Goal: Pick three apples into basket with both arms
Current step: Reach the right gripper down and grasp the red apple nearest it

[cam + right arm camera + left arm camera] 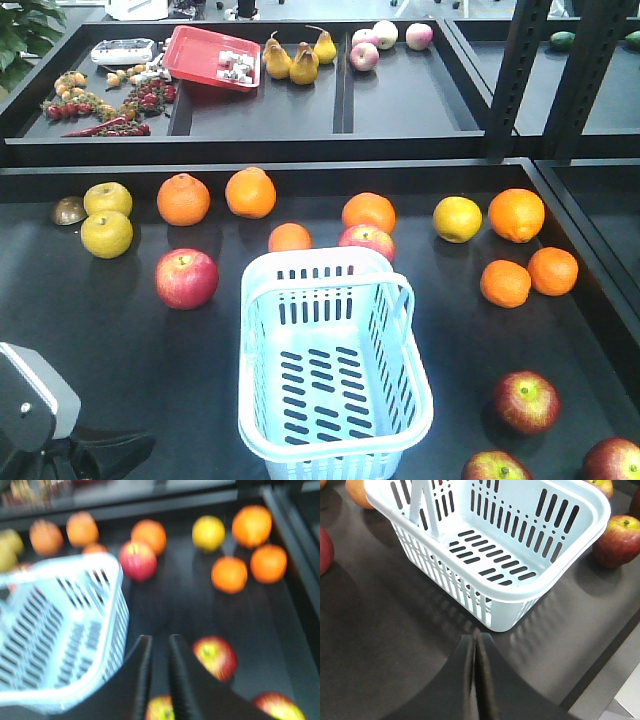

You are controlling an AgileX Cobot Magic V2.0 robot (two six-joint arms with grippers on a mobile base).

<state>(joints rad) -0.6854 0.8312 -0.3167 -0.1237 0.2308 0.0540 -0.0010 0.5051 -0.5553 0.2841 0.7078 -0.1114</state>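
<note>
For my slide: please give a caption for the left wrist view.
Left pincer, shut, faces the empty pale blue basket; a red apple lies beside it.

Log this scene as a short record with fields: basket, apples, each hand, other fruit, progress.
basket: pale blue, upright, empty, middle of table
left apple: on table, left of basket
rear apple: behind basket's far rim, partly hidden
right apples: three on table, right front of basket
left hand: shut, empty, near a basket corner
right hand: slightly open, empty, above right apples; view blurred
oranges: scattered across far side of table
progress: no apple in basket yet
</note>
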